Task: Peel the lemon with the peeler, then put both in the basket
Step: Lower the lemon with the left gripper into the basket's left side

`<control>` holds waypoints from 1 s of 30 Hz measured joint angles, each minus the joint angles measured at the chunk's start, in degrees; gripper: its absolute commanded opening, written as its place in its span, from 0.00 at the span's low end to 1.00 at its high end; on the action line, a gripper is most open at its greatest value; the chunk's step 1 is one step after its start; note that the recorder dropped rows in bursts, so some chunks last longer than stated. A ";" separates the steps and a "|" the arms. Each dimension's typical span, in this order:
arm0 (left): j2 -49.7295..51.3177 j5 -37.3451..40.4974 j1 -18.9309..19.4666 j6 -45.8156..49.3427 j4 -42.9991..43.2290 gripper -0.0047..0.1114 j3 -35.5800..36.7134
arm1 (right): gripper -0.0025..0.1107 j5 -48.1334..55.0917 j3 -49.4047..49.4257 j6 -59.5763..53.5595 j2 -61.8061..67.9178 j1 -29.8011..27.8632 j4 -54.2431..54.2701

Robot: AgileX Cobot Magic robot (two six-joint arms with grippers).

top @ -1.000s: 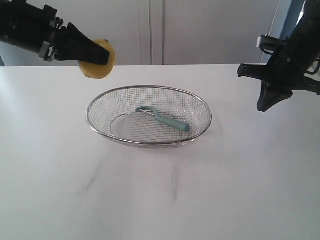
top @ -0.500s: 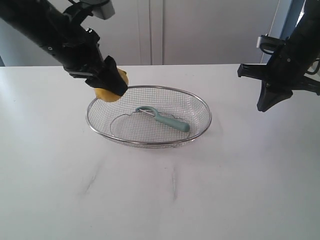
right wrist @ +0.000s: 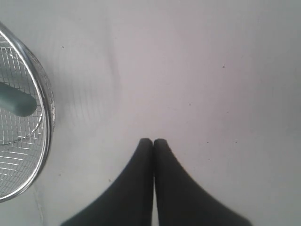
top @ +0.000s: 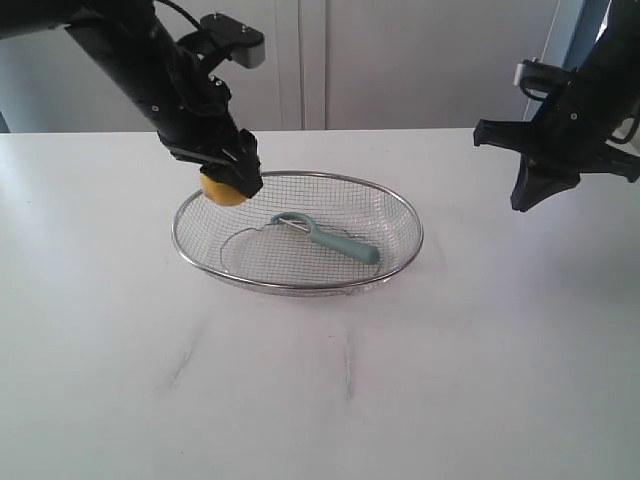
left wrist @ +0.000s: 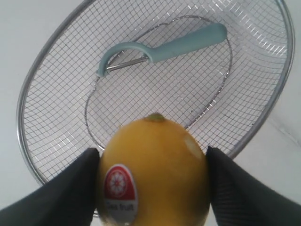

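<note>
Yellow oval lemon (left wrist: 155,179) sat pinched in the left gripper (top: 232,182) above the silver wire-mesh basket (top: 418,232) rim; right gripper (right wrist: 153,142) fingers were pressed together, empty; smartest move looked like lowering it inside, clear of the teal-handled peeler (top: 335,240), then letting go.

peeler (top: 328,238) in basket (top: 386,214), lemon (top: 222,190) over its left rim

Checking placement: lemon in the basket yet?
Not yet: lemon clamped in the left gripper above the basket rim; peeler lies inside.
</note>
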 measured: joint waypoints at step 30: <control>14.67 -13.22 0.00 -0.04 0.82 0.04 -0.09 | 0.02 -5.72 0.00 0.00 0.00 0.00 0.00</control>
